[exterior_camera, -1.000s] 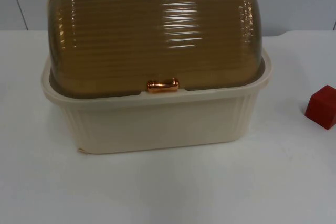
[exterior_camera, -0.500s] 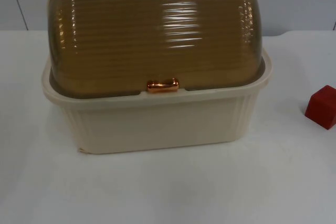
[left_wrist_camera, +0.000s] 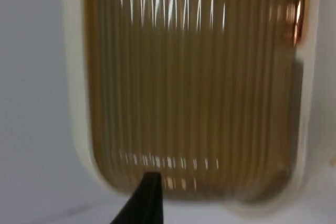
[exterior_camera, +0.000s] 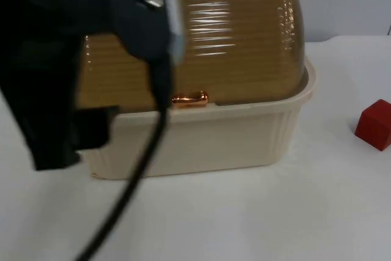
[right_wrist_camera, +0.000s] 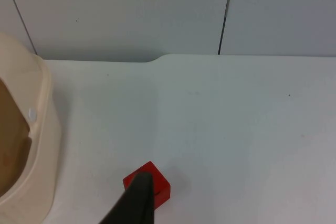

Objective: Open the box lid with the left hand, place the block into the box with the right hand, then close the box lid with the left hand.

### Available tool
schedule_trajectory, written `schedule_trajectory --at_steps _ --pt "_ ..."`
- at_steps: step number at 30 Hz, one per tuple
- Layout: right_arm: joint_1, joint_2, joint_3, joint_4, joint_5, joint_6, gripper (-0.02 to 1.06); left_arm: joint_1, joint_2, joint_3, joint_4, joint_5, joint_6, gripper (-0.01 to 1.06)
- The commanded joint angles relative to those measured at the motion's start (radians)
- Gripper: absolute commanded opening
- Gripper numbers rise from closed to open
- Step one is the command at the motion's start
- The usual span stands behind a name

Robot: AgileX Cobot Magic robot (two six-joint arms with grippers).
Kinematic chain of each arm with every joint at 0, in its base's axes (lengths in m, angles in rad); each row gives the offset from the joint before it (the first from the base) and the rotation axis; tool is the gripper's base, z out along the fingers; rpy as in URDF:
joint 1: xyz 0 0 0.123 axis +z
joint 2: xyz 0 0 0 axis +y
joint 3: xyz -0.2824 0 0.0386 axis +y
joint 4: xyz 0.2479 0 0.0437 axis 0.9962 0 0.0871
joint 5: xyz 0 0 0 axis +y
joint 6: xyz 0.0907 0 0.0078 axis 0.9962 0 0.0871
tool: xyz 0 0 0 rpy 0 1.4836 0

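We see the box (exterior_camera: 201, 139) with its amber lid (exterior_camera: 244, 41) down, copper handle (exterior_camera: 189, 98) at the front rim. Left gripper (left_wrist_camera: 144, 200) hangs above the lid; finger state we cannot tell. Block (exterior_camera: 374, 124) sits right of the box, apart. Right gripper (right_wrist_camera: 137, 203) is high above the table; fingers we cannot tell.

A: Left arm (exterior_camera: 67, 71) hangs low over the box's (exterior_camera: 201, 142) left half, blocking that side. Lid (exterior_camera: 238, 41) is shut, so the box is closed from above.
B: Handle (exterior_camera: 189, 99)?
A: Exposed at the front rim, just right of the arm.
B: Right side?
A: Bare table (exterior_camera: 330, 200) between the box and the red block (exterior_camera: 374, 124).
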Motion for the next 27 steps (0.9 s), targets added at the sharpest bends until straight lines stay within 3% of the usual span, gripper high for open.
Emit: schedule_trajectory --at_steps 1,2,9,13,15,18,21,27 --pt "-0.006 -0.004 -0.007 -0.003 -0.01 0.002 1.05 -0.044 0.032 0.004 0.092 -0.006 -0.094 1.05" --pt "-0.006 -0.004 -0.007 -0.003 -0.01 0.002 1.05 -0.057 0.072 0.004 0.126 -0.008 -0.167 1.05" --pt "-0.006 -0.004 -0.007 -0.007 -0.01 0.002 1.05 -0.077 0.158 0.004 0.197 -0.005 -0.315 1.05" --pt "-0.006 -0.004 -0.007 -0.007 -0.01 0.002 1.05 -0.152 0.156 0.023 0.354 0.002 -0.434 1.02" --pt "-0.006 -0.004 -0.007 -0.009 -0.012 0.002 1.05 -0.215 0.158 0.094 0.553 0.036 -0.594 0.94" --pt "-0.006 -0.004 -0.007 -0.009 -0.012 0.002 1.05 -0.243 0.158 0.18 0.646 0.083 -0.688 0.87" --pt "-0.006 -0.004 -0.007 -0.009 -0.01 0.002 1.05 -0.249 0.158 0.285 0.66 0.11 -0.763 0.86" --pt "-0.006 -0.004 -0.007 -0.009 -0.017 0.002 1.05 -0.249 0.158 0.31 0.682 0.106 -0.823 0.86"
